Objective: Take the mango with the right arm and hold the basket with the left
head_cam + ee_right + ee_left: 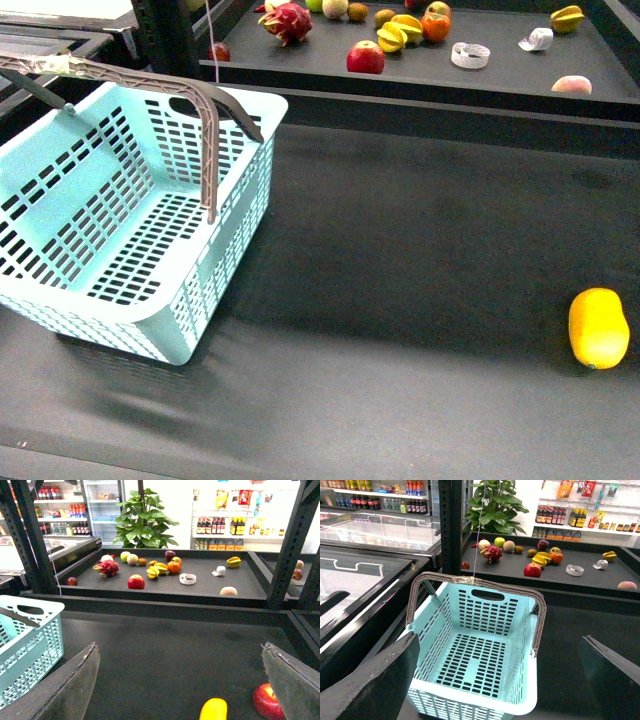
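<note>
Basket (pixel 150 318) partly beyond front view's edge; mango (pixel 214 710) partly outside right wrist view.

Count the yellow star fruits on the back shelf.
3. Two star fruits lie side by side just left of the round orange-red fruit. The third sits alone near the shelf's right end. Others may be hidden behind other fruit.

Bright overhead shop light, soft shadows, pictures sharp
</note>
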